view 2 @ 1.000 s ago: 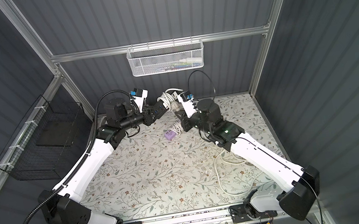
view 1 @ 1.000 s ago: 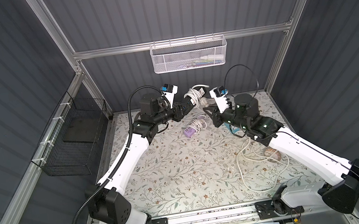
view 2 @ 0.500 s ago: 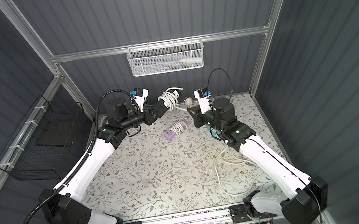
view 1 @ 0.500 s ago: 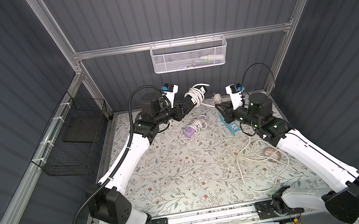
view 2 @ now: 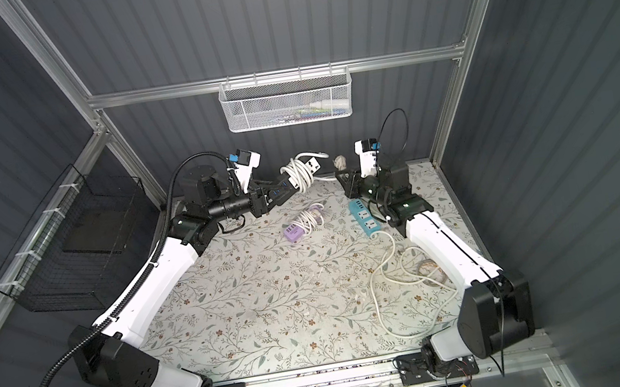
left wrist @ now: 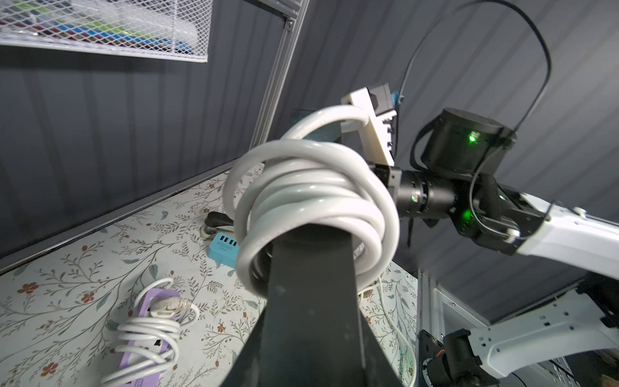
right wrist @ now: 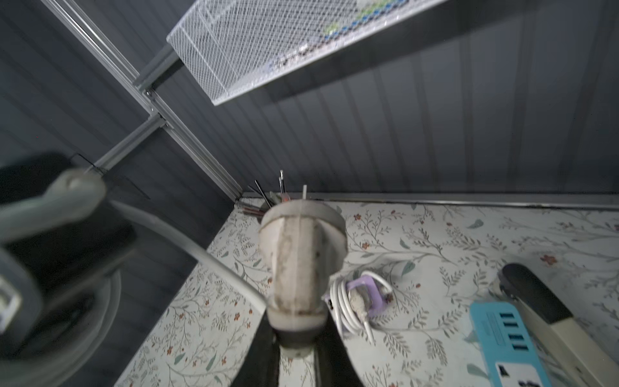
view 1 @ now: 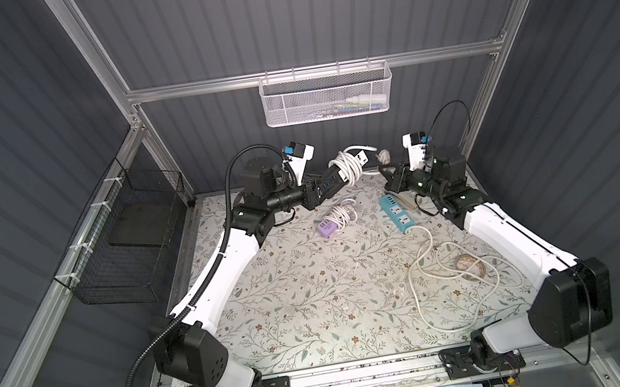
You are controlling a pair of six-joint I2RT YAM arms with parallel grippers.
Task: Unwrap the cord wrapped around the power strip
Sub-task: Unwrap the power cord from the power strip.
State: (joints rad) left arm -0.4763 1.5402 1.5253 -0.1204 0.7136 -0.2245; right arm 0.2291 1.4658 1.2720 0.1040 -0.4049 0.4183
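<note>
several coils of cord still ring the black power strip, which our left gripper clamps aloft at twelve o'clock over the table, while our right gripper pinches the freed plug: unwrapping barely begun, we judge.

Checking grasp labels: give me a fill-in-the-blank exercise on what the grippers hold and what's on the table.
The left gripper holds the black power strip with its ____ wrapped around it.
The right gripper is shut on the ____ at the free end.
On the table, near the teal power strip, lies a second wrapped power strip, coloured ____.
Missing: cord; plug; purple.
</note>
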